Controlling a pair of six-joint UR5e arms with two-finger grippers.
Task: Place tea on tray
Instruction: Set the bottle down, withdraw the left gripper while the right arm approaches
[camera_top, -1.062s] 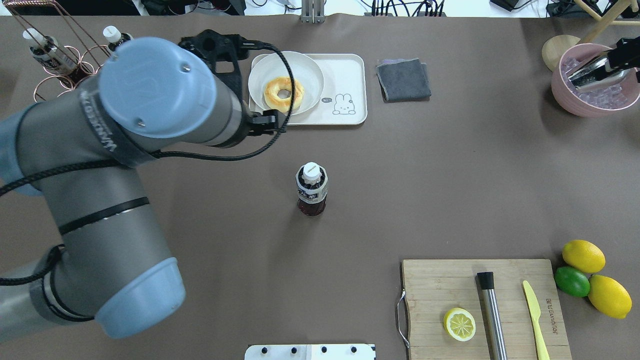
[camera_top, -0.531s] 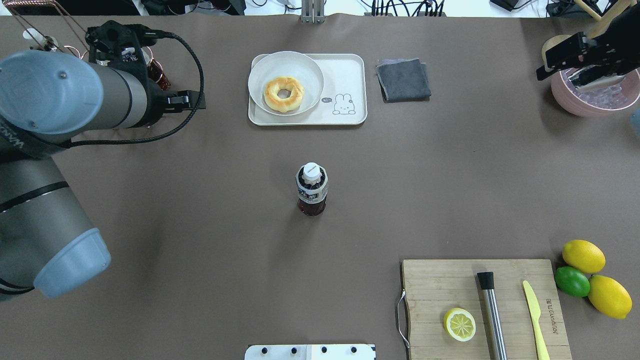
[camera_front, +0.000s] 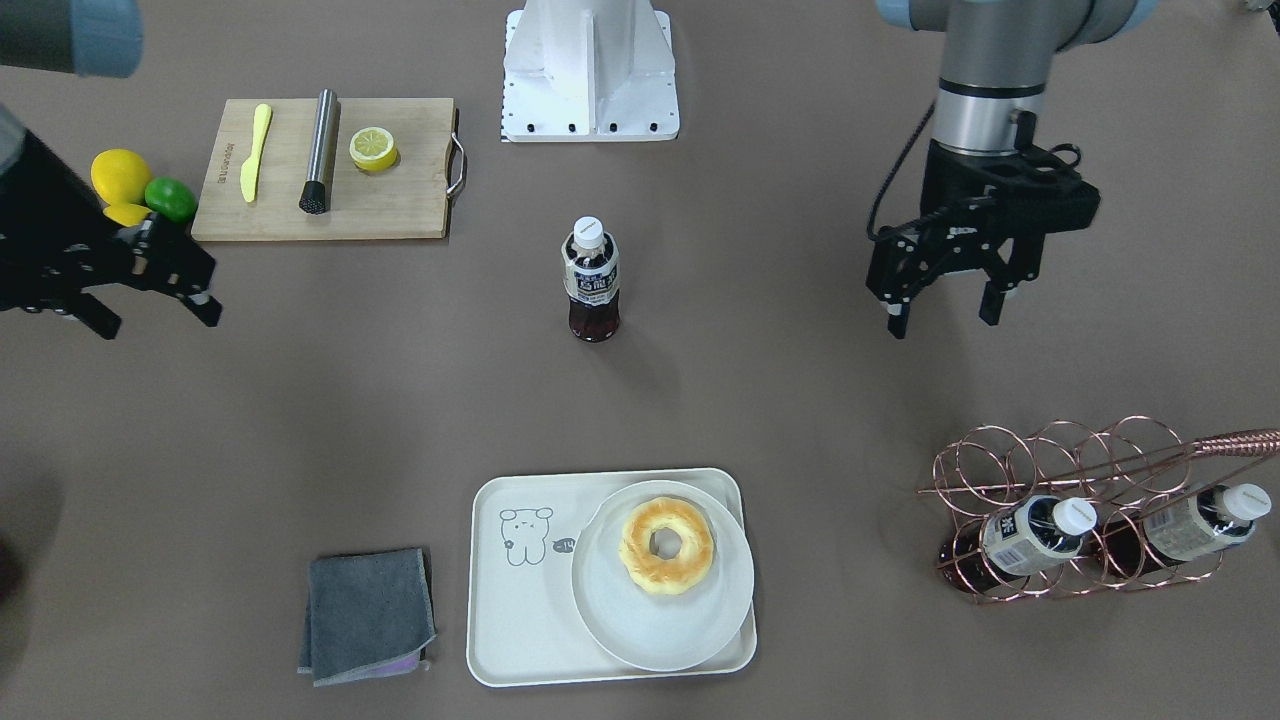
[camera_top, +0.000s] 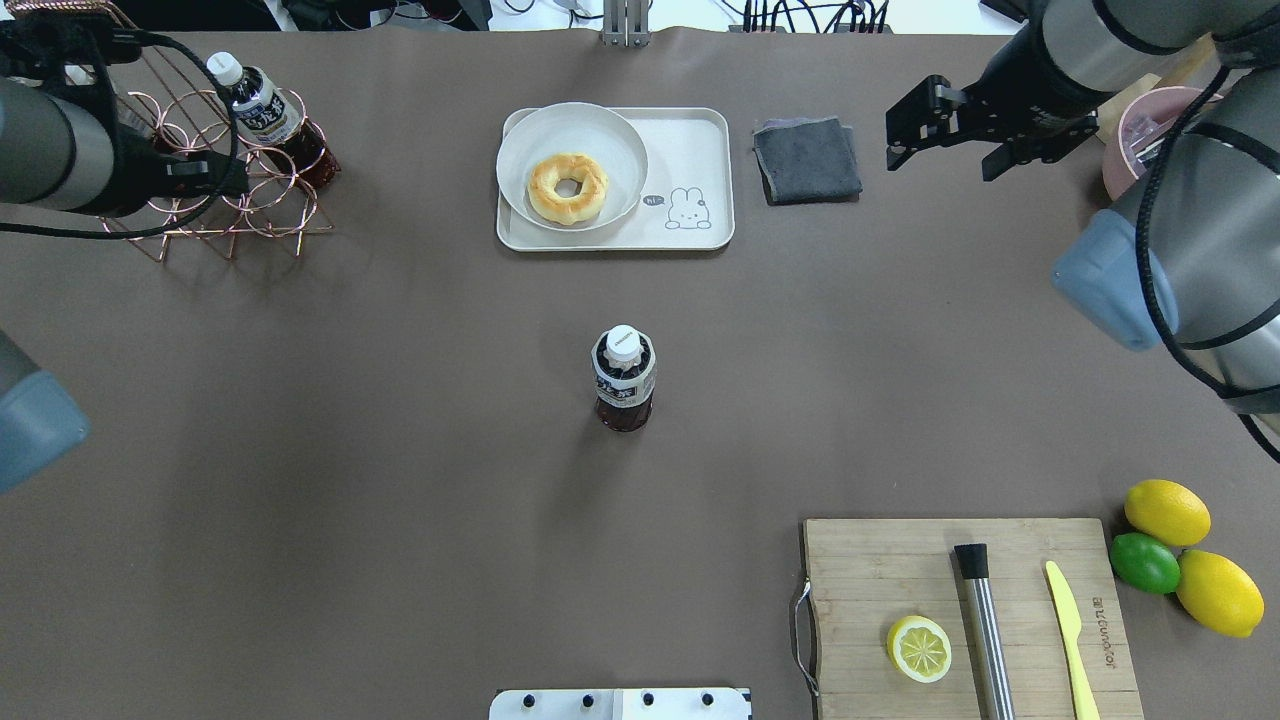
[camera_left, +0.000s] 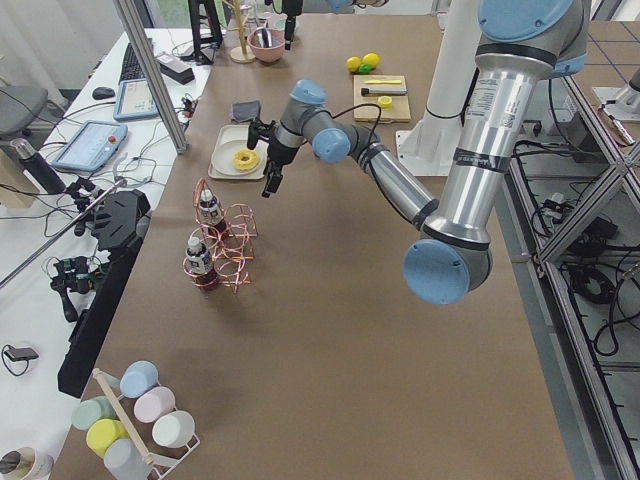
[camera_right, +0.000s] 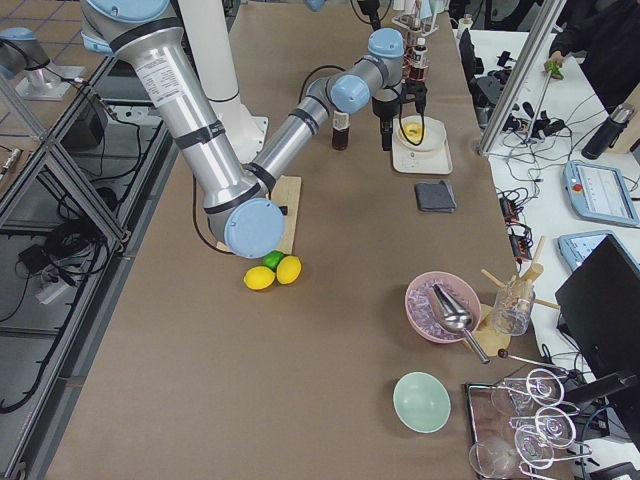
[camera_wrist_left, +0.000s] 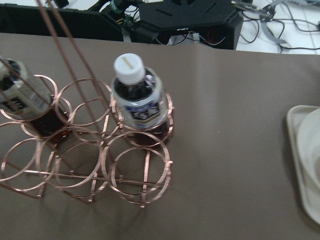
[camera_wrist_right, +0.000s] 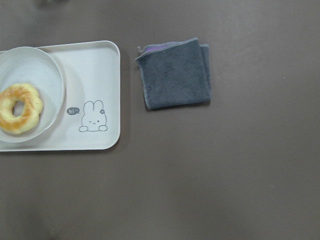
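The tea (camera_top: 624, 380) is seen upright at the middle of the brown table (camera_top: 400, 470), well apart from the tray (camera_top: 690, 150). It is a clear bottle of dark reddish liquid, capped in white, and the print on its blue-banded label cannot be read. Two like bottles (camera_front: 1020, 535) are held in a copper wire rack (camera_front: 1085, 510). The tray is marked with a cartoon animal and "hi~". A white plate (camera_top: 600, 130) bearing a doughnut (camera_top: 567, 187) is set on it. The left gripper (camera_front: 943, 318) and the right gripper (camera_front: 160, 320) are both spread wide, and nothing is held in either.

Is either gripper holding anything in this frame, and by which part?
Nothing is held. The left gripper and right gripper are open and empty; the clear plastic tea bottle stands untouched, apart from both.
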